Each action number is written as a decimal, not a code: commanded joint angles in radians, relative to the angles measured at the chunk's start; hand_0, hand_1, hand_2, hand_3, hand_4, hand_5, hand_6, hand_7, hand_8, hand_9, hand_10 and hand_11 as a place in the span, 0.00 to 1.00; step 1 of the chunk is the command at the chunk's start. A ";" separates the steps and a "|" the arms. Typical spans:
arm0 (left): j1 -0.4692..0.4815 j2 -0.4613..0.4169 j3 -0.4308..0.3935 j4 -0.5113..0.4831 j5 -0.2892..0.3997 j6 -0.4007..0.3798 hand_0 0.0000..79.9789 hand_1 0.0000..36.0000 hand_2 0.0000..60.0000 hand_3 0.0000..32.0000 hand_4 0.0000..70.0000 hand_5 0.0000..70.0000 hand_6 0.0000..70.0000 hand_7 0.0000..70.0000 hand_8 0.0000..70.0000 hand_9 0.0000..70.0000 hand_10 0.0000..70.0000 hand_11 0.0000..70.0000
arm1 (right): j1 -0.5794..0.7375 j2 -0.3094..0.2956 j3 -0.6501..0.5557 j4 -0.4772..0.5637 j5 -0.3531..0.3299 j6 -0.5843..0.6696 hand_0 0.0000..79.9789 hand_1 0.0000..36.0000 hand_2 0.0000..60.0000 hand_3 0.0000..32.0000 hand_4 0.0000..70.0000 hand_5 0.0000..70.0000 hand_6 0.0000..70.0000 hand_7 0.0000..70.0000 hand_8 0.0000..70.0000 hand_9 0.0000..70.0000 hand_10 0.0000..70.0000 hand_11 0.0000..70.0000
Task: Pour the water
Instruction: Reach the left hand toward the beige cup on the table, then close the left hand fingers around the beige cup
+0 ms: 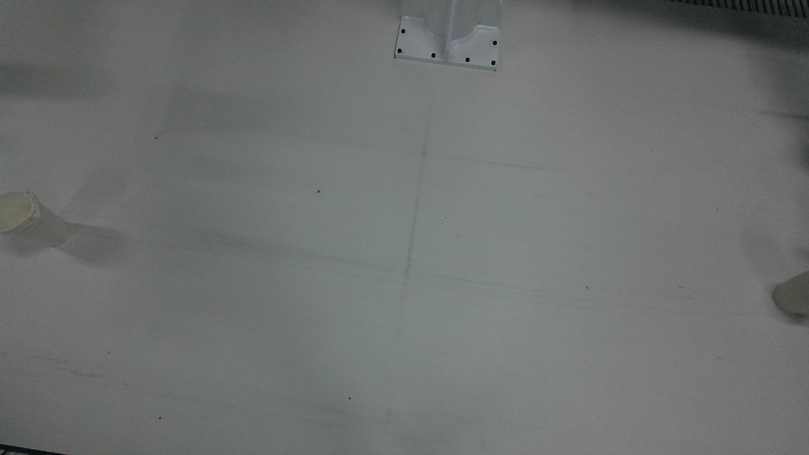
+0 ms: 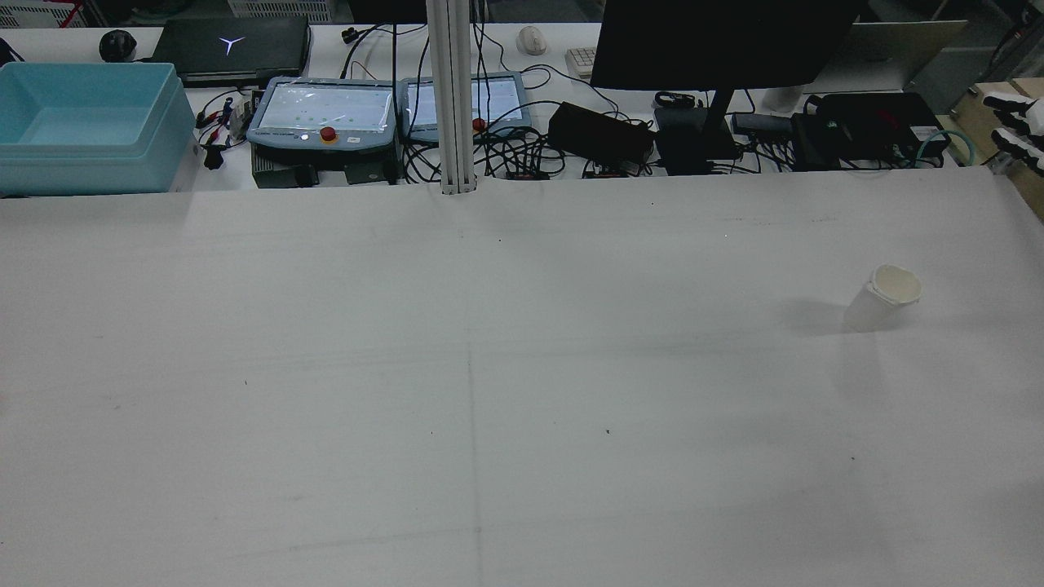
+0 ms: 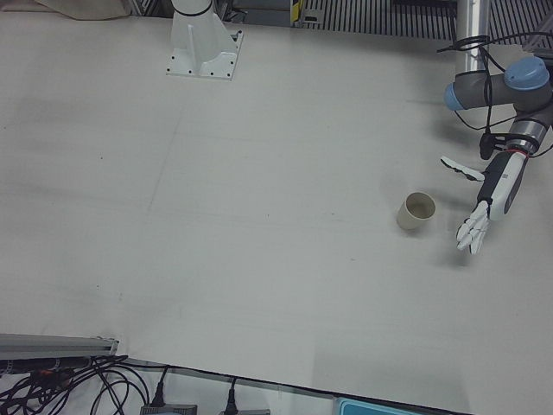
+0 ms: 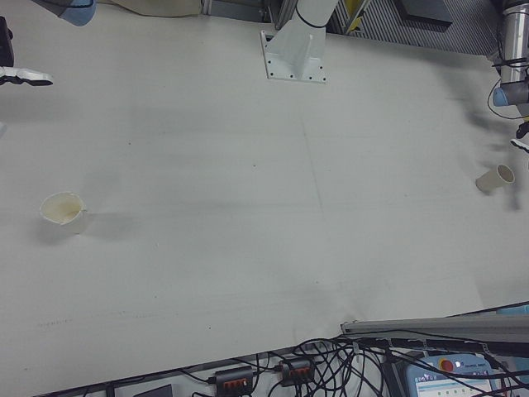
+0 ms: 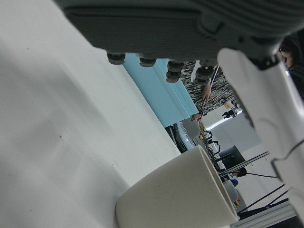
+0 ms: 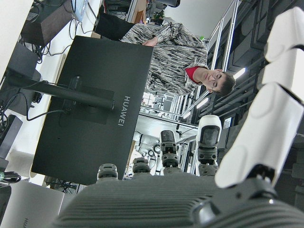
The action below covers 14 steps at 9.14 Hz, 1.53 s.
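Note:
A white paper cup (image 2: pixel 891 295) stands upright on the robot's right half of the table; it also shows in the right-front view (image 4: pixel 63 212) and the front view (image 1: pixel 28 218). A second paper cup (image 3: pixel 416 210) stands on the left half; it fills the lower part of the left hand view (image 5: pixel 180 197). My left hand (image 3: pixel 486 201) is open and empty, just beside this cup and apart from it. My right hand (image 2: pixel 1015 122) is open and empty, raised at the table's far right edge, well away from the first cup.
The white table (image 2: pixel 489 367) carries only the two cups. A pedestal base (image 1: pixel 449 38) stands at the robot's side. Behind the far edge are a blue bin (image 2: pixel 81 122), teach pendants (image 2: pixel 326 114), a monitor (image 2: pixel 718 41) and cables.

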 commanded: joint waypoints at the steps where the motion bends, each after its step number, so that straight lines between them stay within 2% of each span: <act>1: 0.022 -0.010 0.035 -0.004 -0.030 0.048 0.56 0.10 0.00 0.29 0.22 0.00 0.02 0.17 0.00 0.01 0.00 0.02 | -0.012 0.000 0.011 -0.001 0.002 -0.001 0.59 0.36 0.22 0.00 0.16 1.00 0.15 0.29 0.05 0.07 0.02 0.05; 3: 0.047 -0.010 0.036 -0.006 -0.073 0.050 0.52 0.07 0.00 0.37 0.18 0.00 0.00 0.14 0.00 0.01 0.00 0.01 | -0.019 0.000 0.012 -0.001 0.002 -0.001 0.59 0.36 0.21 0.00 0.16 1.00 0.15 0.30 0.05 0.07 0.02 0.05; 6: 0.096 -0.012 0.041 -0.009 -0.107 0.059 0.48 0.02 0.00 0.39 0.16 0.00 0.00 0.13 0.00 0.00 0.00 0.00 | -0.024 0.000 0.014 -0.001 0.002 -0.001 0.59 0.36 0.20 0.00 0.15 0.98 0.14 0.29 0.05 0.07 0.02 0.05; 8: 0.100 -0.013 0.039 -0.009 -0.124 0.059 0.54 0.08 0.00 0.42 0.18 0.00 0.00 0.15 0.00 0.01 0.00 0.00 | -0.024 0.000 0.012 -0.001 0.002 -0.003 0.59 0.36 0.21 0.00 0.15 0.99 0.14 0.30 0.05 0.07 0.02 0.05; 11: 0.157 -0.032 0.039 -0.009 -0.147 0.066 0.59 0.19 0.00 0.38 0.19 0.00 0.00 0.17 0.00 0.01 0.00 0.00 | -0.026 0.000 0.012 -0.001 0.002 -0.004 0.59 0.34 0.19 0.00 0.15 0.99 0.14 0.29 0.05 0.07 0.03 0.05; 14: 0.218 -0.036 0.038 -0.009 -0.210 0.065 0.59 0.20 0.00 0.39 0.19 0.00 0.00 0.17 0.00 0.01 0.00 0.00 | -0.027 0.000 0.012 -0.001 0.002 -0.004 0.58 0.34 0.19 0.00 0.15 1.00 0.14 0.29 0.05 0.07 0.03 0.05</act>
